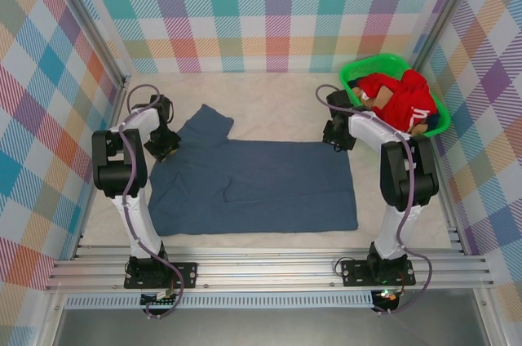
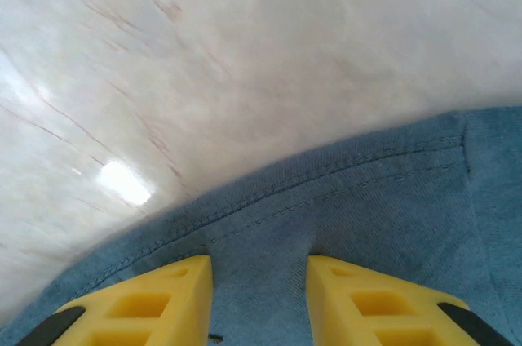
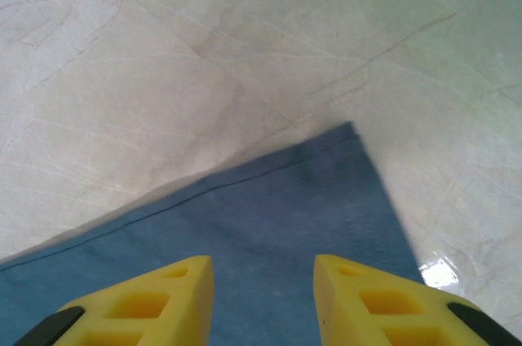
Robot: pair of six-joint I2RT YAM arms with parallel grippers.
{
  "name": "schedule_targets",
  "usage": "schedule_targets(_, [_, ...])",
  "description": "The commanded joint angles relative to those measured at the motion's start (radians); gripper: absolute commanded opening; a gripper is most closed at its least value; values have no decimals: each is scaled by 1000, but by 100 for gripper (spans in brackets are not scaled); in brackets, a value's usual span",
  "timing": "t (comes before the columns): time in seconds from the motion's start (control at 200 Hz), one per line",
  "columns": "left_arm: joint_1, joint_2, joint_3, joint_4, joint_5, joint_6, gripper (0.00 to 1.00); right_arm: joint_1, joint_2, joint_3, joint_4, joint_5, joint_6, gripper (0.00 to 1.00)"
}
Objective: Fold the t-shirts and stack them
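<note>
The top camera is looking down from high behind the table (image 1: 277,105), taking in all of it. Both wrist cameras are looking down from very close, left at the shirt (image 2: 367,199) edge, right at its corner, sharing the shirt with the top view.

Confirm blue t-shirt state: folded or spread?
Spread flat on the table: the blue t-shirt lies as one wide sheet, one sleeve sticking out far-left. Whether it is already halved, cannot tell.

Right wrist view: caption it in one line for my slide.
Right gripper open above a corner of the slate-blue t-shirt lying flat on the pale table.
</note>
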Motion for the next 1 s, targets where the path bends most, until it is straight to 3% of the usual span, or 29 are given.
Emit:
schedule_targets(0.0, [46, 28, 9, -19, -48, 57, 35, -4, 46, 57, -38, 18, -16, 38])
schedule_targets(0.4, [-13, -76, 140, -26, 67, 77, 43, -29, 214, 248, -115, 60, -43, 39])
schedule_targets(0.69, [-53, -103, 230, -25, 142, 34, 43, -48, 250, 236, -111, 53, -27, 38])
schedule_targets(0.995, [-55, -55, 296, -17, 159, 24, 43, -49, 289, 277, -99, 34, -30, 27])
